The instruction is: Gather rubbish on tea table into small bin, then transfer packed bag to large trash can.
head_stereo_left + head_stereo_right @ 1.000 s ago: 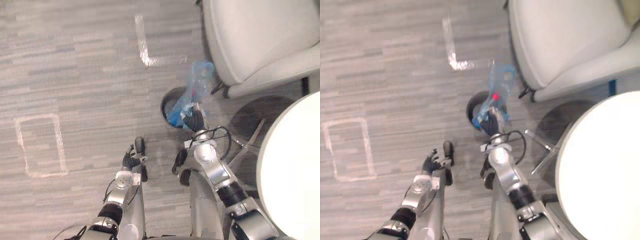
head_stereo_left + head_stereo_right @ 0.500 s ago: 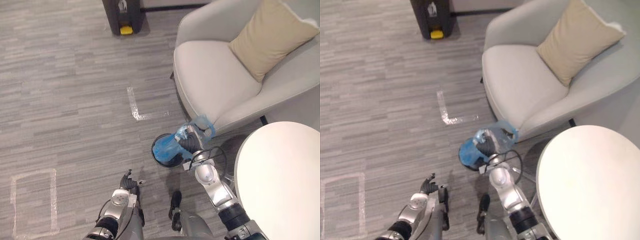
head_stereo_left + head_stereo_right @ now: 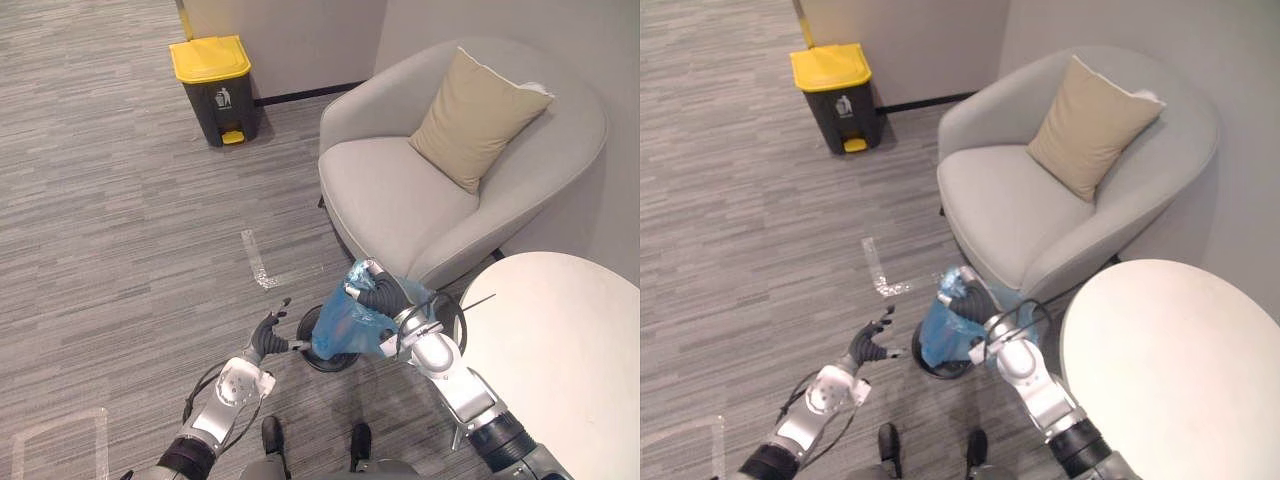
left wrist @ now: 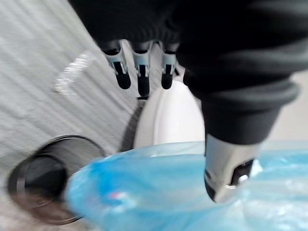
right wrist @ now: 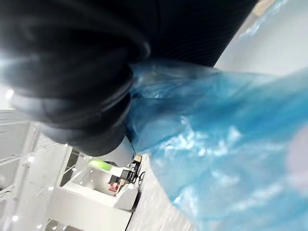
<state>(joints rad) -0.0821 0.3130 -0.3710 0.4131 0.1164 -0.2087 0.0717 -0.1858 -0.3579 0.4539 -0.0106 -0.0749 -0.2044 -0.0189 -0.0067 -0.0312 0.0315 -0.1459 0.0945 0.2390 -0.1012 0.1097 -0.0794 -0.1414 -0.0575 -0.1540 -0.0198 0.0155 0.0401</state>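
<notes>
While right hand [image 3: 380, 296] clenches blue bag [image 3: 343, 325] over small bin [image 3: 322, 361]; left hand [image 3: 268, 338] splays open beside it

This looks like a sitting corner in an office or a waiting room. The floor [image 3: 100, 220] is grey carpet in thin stripes, the kind you see in work places. A soft grey armchair [image 3: 400, 195] stands by the plain wall [image 3: 300, 40], with a tan cushion [image 3: 472, 118] leaning on its back. Near the chair is a round white table [image 3: 570, 350]. A big trash can [image 3: 215, 85] with a yellow lid and a foot pedal stands against the wall. A small black bin [image 3: 330, 362] sits on the floor in front of the chair. Pale tape marks [image 3: 255, 262] are stuck on the carpet.
</notes>
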